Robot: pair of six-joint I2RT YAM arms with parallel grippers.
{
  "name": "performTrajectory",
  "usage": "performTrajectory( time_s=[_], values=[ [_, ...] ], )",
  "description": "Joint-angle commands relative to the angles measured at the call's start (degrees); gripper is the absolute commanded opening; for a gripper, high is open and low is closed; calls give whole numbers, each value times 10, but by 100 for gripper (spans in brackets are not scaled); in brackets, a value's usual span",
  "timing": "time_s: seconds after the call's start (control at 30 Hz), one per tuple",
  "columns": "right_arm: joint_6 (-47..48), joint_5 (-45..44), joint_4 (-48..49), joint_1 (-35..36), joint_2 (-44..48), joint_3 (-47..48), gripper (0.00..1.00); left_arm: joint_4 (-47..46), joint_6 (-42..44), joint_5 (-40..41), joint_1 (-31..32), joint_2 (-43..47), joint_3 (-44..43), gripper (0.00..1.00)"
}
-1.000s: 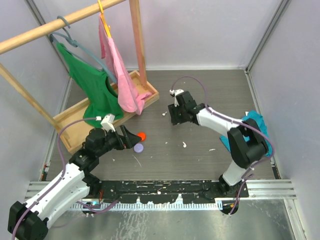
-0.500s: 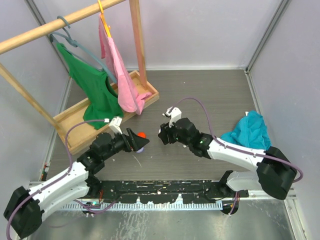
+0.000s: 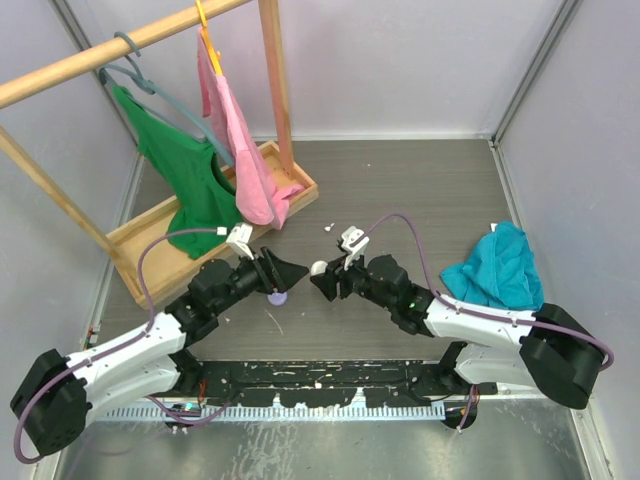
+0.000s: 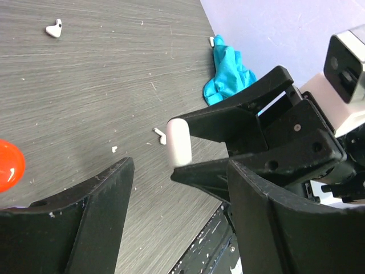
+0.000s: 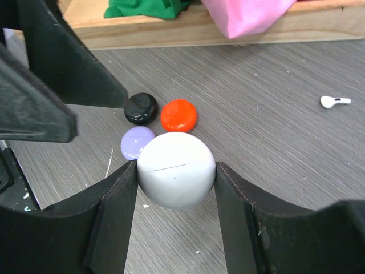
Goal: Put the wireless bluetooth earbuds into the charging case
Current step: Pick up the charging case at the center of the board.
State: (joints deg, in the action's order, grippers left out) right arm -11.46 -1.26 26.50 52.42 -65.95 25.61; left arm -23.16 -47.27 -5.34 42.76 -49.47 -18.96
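Observation:
My right gripper (image 5: 175,169) is shut on a round white charging case (image 5: 175,181) and holds it above the table, edge-on in the left wrist view (image 4: 178,142). My left gripper (image 4: 179,165) faces it from the left, open, its tips just short of the case with nothing between them. In the top view the two grippers meet near mid-table, left (image 3: 292,272) and right (image 3: 322,282). Loose white earbuds lie on the table, one to the right (image 5: 333,101), others in the left wrist view (image 4: 54,27) (image 4: 159,135). No earbud is in either gripper.
Black (image 5: 141,108), red (image 5: 178,115) and lilac (image 5: 137,141) round cases lie together under the grippers. A wooden rack base (image 3: 165,235) with a green shirt (image 3: 190,170) and pink cloth (image 3: 245,150) stands back left. A teal cloth (image 3: 495,265) lies right.
The right arm has swung left and nearer with the white case. The left gripper has moved right toward it, its jaws narrowing, and now faces the case closely.

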Motion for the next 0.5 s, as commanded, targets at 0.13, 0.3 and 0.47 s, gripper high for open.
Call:
performTrajectory(
  time_s=[0.13, 0.3, 0.47],
  values=[
    [22, 37, 101, 5, 8, 3, 46, -87, 4, -16, 4, -44, -35, 61],
    [31, 38, 107, 5, -3, 10, 47, -95, 14, -24, 5, -67, -42, 55],
    [40, 43, 122, 5, -12, 12, 48, -134, 11, -38, 5, -112, -43, 51]
  ],
)
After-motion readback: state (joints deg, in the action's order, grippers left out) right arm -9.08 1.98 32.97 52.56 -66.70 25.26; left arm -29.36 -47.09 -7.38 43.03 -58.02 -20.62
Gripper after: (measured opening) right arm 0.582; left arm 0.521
